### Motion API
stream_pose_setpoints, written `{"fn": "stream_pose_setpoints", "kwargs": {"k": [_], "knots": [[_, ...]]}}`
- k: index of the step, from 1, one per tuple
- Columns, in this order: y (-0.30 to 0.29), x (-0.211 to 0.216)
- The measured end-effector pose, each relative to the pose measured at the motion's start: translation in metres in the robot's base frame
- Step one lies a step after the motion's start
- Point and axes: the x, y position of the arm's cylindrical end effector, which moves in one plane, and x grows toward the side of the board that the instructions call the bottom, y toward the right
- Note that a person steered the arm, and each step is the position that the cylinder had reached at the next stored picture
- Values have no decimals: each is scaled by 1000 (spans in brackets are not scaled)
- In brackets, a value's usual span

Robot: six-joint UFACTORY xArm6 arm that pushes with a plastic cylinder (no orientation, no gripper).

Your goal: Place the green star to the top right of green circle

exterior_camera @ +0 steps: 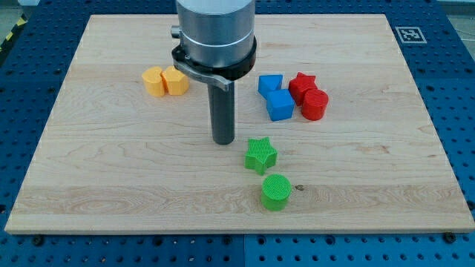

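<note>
One push remains: your tip [223,141], holding nothing, sits just left of the green star [261,155], which lies directly above the green circle [276,192]. Push rightward, gently.

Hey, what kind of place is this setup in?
Probably a robotics lab bench: a wooden board on a blue perforated table, a fiducial marker, and small blocks like the green star.
</note>
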Motion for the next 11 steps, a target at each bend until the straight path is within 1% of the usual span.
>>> {"fn": "stream_pose_setpoints", "kwargs": {"k": [1, 3, 4, 5, 6, 9, 11], "knots": [[4, 30], [51, 31], [48, 31], [46, 8], [72, 2], [115, 16], [120, 21]]}}
